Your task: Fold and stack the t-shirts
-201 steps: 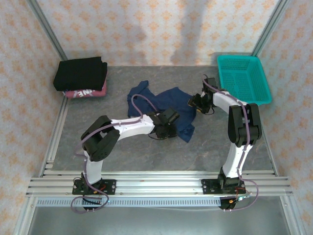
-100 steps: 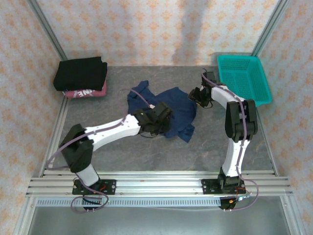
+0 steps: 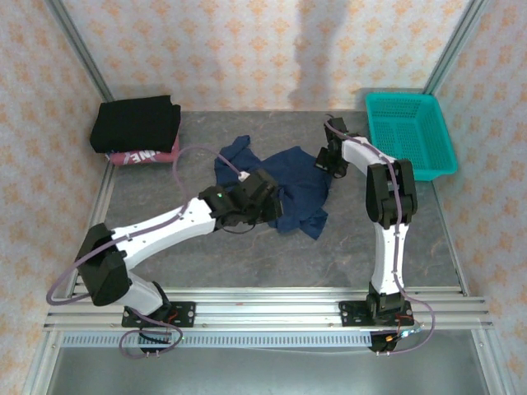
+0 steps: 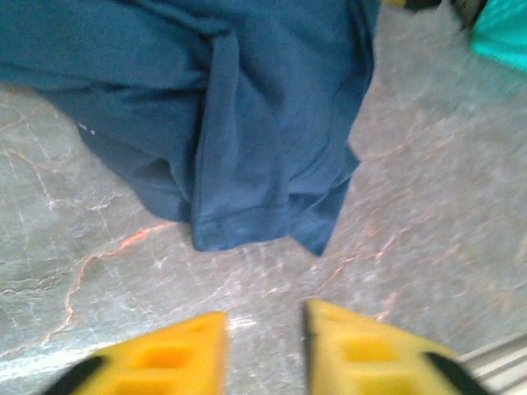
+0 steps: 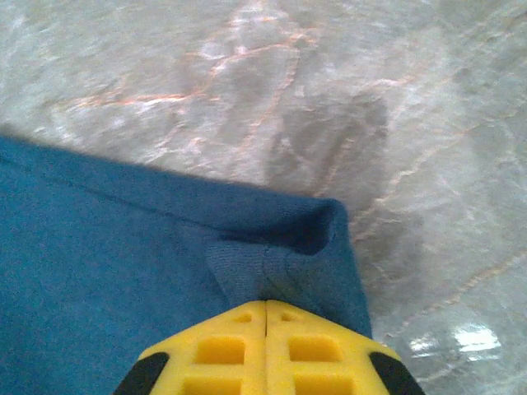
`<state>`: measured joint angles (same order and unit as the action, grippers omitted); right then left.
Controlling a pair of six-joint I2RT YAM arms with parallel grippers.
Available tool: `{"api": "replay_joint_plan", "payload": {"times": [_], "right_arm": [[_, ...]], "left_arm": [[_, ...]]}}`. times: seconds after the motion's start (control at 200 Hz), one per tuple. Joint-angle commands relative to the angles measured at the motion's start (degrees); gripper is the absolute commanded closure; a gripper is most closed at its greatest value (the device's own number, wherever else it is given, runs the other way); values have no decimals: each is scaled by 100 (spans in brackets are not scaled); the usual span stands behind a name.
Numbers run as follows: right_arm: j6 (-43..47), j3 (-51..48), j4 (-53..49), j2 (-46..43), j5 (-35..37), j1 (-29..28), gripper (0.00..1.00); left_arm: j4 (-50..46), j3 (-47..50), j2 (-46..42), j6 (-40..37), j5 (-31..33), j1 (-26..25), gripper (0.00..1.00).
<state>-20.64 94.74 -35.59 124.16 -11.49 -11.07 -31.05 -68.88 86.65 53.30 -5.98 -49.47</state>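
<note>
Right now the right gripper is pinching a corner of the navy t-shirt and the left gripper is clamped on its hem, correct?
Not quite. The left gripper is not clamped on the hem: in the left wrist view its fingers stand apart over the bare table, short of the navy t-shirt. The right gripper is indeed shut on a corner of that shirt.
</note>
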Motion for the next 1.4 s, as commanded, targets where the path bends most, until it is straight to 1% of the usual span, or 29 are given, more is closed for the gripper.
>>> {"api": "replay_joint_plan", "payload": {"times": [0.0, 0.09, 0.17, 0.23, 0.4, 0.475, 0.585, 0.676, 0.721, 0.746, 0.776, 0.816, 0.841, 0.881, 0.926, 0.976, 1.016, 1.086, 1.186, 1.276, 1.391], "right_arm": [[-92, -271, 44, -347, 462, 26, 100], [-273, -1094, 731, -1153, 655, 57, 100], [-347, -1525, 878, -1668, 736, 124, 100], [-344, -1798, 986, -1913, 687, 153, 100], [-316, -2143, 990, -2166, 590, 215, 100], [-359, -2264, 1040, -2293, 566, 229, 100], [-379, -2426, 1157, -2464, 486, 228, 100], [-355, -2460, 1169, -2502, 444, 237, 100], [-325, -2453, 1161, -2478, 403, 246, 100], [-322, -2440, 1147, -2460, 382, 254, 100], [-318, -2424, 1134, -2423, 356, 265, 100], [-317, -2387, 1129, -2380, 281, 280, 100], [-317, -2362, 1131, -2343, 223, 289, 96], [-300, -2321, 1118, -2289, 145, 287, 86], [-241, -2265, 1129, -2252, 32, 292, 74], [-134, -2195, 1130, -2170, -100, 290, 60], [-35, -2057, 1011, -2063, -130, 290, 52], [194, -1732, 677, -1793, -184, 279, 48], [471, -1423, 436, -1516, -7, 225, 46], [608, -1083, 234, -1181, -13, 202, 45], [670, -721, 91, -793, 17, 159, 45]], "left_arm": [[354, 157, 489, -4, -48, -162, 43], [389, 60, 805, 5, 76, -243, 39], [615, 53, 1005, 74, 96, -306, 38], [585, -34, 1202, 68, 128, -343, 38], [560, -170, 1656, 119, 157, -357, 39], [494, -273, 1798, 119, 314, -360, 40], [699, -329, 1967, 180, 450, -356, 40], [670, -414, 2124, 287, 581, -353, 42], [712, -392, 2153, 358, 653, -356, 43], [722, -381, 2171, 392, 706, -346, 46], [723, -381, 2194, 423, 778, -345, 51], [727, -381, 2230, 444, 848, -336, 61], [716, -395, 2242, 445, 873, -334, 70], [660, -409, 2237, 459, 926, -327, 82], [601, -371, 2193, 471, 980, -333, 92], [545, -308, 2050, 456, 1025, -321, 99], [473, -256, 1902, 409, 1086, -317, 100], [435, -142, 1616, 308, 1140, -319, 100], [347, -33, 1247, 216, 1147, -328, 100], [380, 82, 964, 216, 1043, -341, 100], [322, 211, 646, 237, 1076, -370, 100]]}}
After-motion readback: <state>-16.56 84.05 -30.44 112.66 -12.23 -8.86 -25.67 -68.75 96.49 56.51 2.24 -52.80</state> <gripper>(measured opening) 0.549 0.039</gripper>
